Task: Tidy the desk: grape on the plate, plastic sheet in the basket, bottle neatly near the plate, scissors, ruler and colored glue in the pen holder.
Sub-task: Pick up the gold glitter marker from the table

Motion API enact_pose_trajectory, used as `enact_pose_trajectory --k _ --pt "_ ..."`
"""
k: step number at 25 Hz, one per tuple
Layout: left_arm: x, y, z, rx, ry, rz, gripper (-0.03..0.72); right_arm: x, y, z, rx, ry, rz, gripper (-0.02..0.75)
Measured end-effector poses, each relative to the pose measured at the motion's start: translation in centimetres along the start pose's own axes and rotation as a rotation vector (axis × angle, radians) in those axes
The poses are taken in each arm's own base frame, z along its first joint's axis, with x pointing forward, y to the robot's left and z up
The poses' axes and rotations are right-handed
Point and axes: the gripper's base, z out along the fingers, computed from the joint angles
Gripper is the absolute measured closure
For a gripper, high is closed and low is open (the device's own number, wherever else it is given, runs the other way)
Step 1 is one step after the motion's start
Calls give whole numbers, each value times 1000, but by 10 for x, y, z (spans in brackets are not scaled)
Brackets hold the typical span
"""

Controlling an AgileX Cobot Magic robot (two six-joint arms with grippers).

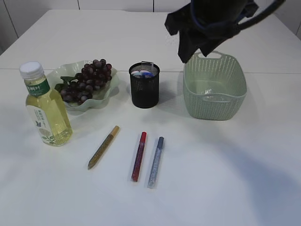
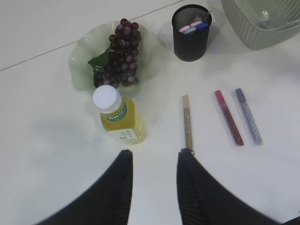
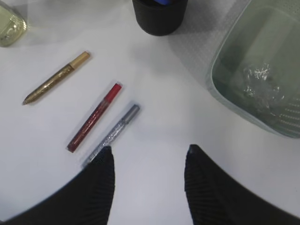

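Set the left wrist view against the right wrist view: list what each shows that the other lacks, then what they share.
Only the left wrist view: the grapes on the green plate, the whole bottle, and the open, empty left gripper.

Only the right wrist view: the crumpled plastic sheet on the basket floor, and the open, empty right gripper.

Both: the gold, red and silver glue sticks, and the pen holder.
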Motion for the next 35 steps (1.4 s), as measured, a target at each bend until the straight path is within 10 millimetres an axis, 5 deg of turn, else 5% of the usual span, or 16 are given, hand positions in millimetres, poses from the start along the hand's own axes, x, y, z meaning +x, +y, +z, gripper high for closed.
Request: enact_pose_trajectory --k 12,20,30,35 --pt "-7 -39 74 85 234 23 449 99 -19 -19 -12 139 97 352" --pt "-1 -66 149 90 433 41 448 155 -14 -12 -84 237 160 352" --pt "25 -59 248 98 707 -62 448 169 -8 0 -136 292 194 352" --pt "33 -48 280 93 768 -81 448 169 -8 0 -140 290 195 352"
